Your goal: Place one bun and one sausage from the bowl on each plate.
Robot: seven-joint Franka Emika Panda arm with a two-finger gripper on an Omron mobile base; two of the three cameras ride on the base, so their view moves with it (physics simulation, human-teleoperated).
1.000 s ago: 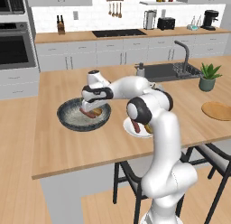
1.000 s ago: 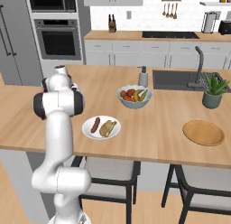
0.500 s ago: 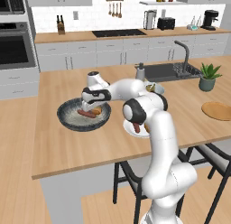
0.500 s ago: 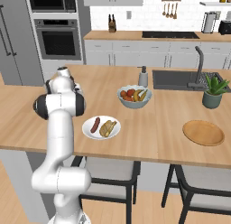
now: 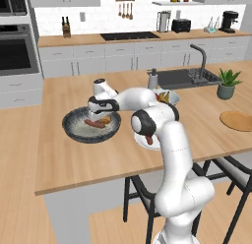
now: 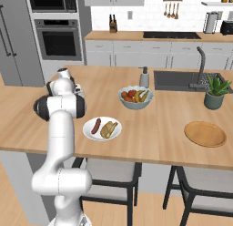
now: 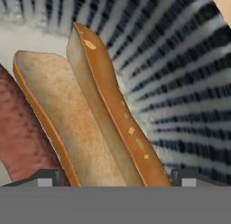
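Observation:
The dark speckled bowl (image 5: 74, 131) sits on the island's left half and holds a sausage (image 5: 93, 124) and a bun (image 5: 105, 120). My gripper (image 5: 100, 116) reaches down into it. In the hand view the split bun (image 7: 85, 110) lies between my two fingertips (image 7: 45, 178), the gripper (image 7: 115, 180) open and straddling it, with the sausage (image 7: 18, 137) just to the left and the bowl's striped wall (image 7: 180, 83) behind. The white plate (image 6: 91, 135) carries one sausage (image 6: 95, 125) and one bun (image 6: 109, 128). The tan plate (image 6: 205, 134) is bare.
A pale fruit bowl (image 6: 135, 96) stands mid-island, with a soap bottle (image 6: 144, 77), sink and faucet (image 6: 200, 68) behind it. A potted plant (image 6: 215, 90) is near the tan plate. Stools stand under the front edge.
The hand has sunk a little lower into the bowl, down over the bun. Plates and fruit bowl have not moved.

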